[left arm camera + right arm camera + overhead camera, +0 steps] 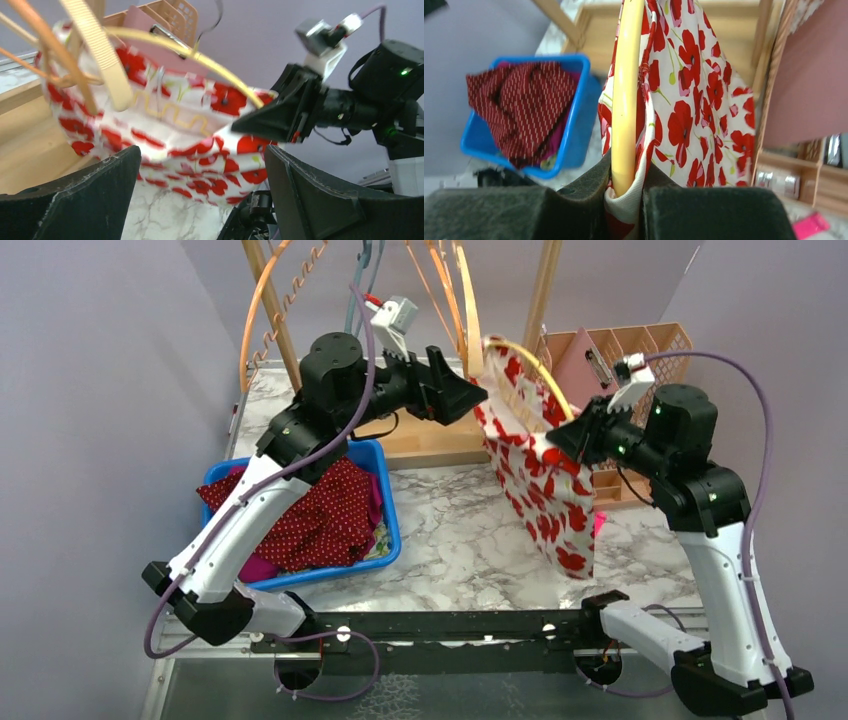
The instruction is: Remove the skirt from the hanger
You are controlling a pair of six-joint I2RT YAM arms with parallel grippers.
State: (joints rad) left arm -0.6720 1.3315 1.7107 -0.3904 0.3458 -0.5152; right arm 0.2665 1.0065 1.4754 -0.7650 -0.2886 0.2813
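Observation:
The skirt [540,490] is white with red poppies and hangs from a yellow curved hanger [535,365] held in front of the wooden rack. My right gripper [568,435] is shut on the skirt's waistband together with the hanger's end, seen close in the right wrist view [626,192]. My left gripper [468,395] is open, just left of the skirt's top edge. In the left wrist view the skirt [200,150] lies ahead between the spread fingers [90,195], untouched. The hanger [190,52] arcs above it.
A blue bin [385,505] with red dotted cloth [320,515] stands at the left. A wooden rack base [430,445] with more hangers [255,320] stands behind. A tan basket with a pink clipboard [590,360] is at the back right.

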